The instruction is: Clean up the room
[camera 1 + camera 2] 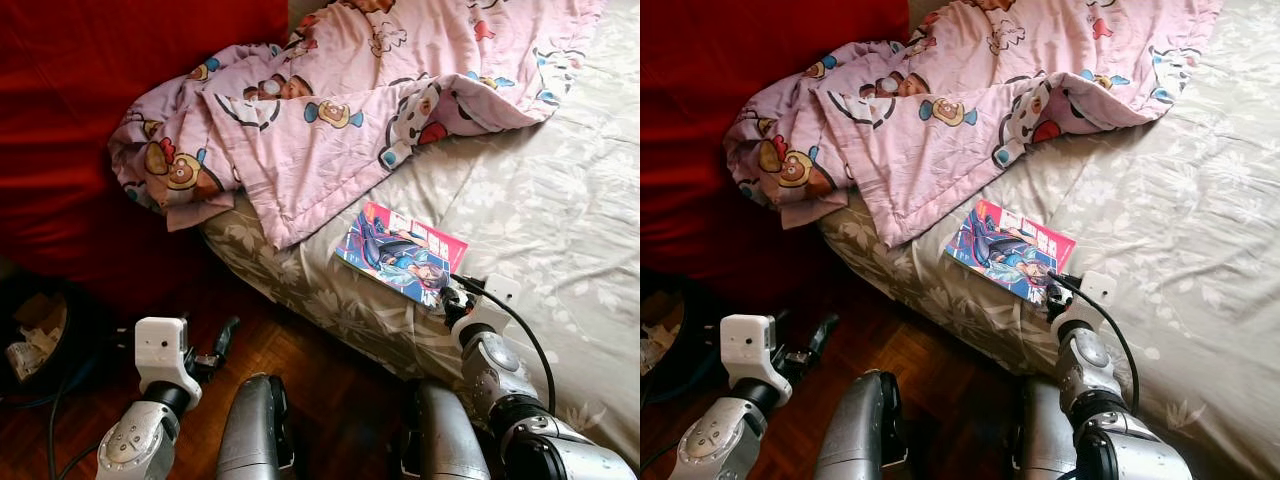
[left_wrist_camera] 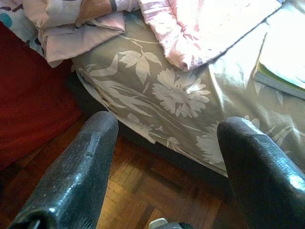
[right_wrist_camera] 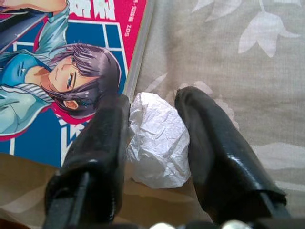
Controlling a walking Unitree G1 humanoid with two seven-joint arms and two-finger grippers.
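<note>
The right claw (image 3: pixel 152 143) is reaching onto the near edge of the bed (image 1: pixel 560 220), and its two black fingers (image 3: pixel 217 152) are flanking a crumpled ball of white paper (image 3: pixel 155 143), touching it on both sides but not yet squashing it, so I am judging this as a grip that is just closing around the wad. The paper is lying on the grey floral sheet, just beside the corner of a comic book (image 1: pixel 402 252) with a bright pink and blue cover; one finger is overlapping the edge of that cover. In the head views the claw is sitting at the book's near corner, with the paper itself hidden behind the wrist. The wad is looking very light, soft and springy: it is likely to compress easily and hold well under a gentle squeeze across its middle, where the fingers are already sitting, though a pinch too near one end could let it pop out. The soft mattress is also giving little to press against, so lifting straight up seems wiser than dragging, and that would spare the book a nudge. A pink cartoon-print quilt (image 1: pixel 330 110) is lying rumpled farther up the bed, spilling over its side. The left claw (image 2: pixel 167 157) is hanging spread wide and empty over the wooden floor (image 2: pixel 143 195) by the bed's corner.
</note>
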